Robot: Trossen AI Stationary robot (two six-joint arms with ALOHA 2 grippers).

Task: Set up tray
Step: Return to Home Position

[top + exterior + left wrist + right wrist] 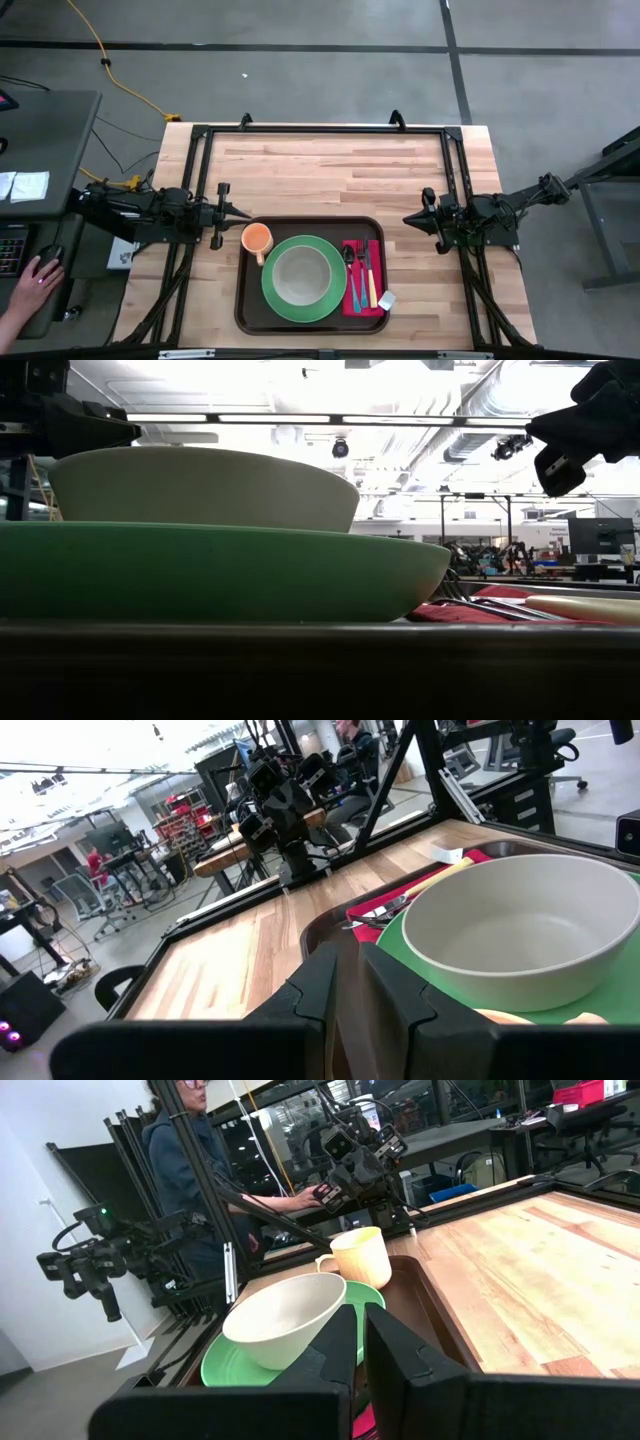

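We find the tray point(247, 300) centred at the near edge of the table point(330, 170), carrying a green plate point(305, 314), bowl point(304, 272), orange cup point(257, 238) and red napkin point(352, 304). Just beyond its far corners hang the left gripper point(247, 213), slightly open, and right gripper point(406, 219), fingers together, both empty.

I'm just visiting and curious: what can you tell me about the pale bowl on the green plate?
The bowl is round, cream-coloured and smooth, plastic or ceramic by its look. It stands upright and empty, centred on the green plate, which lies in the brown tray. Nothing else touches it.
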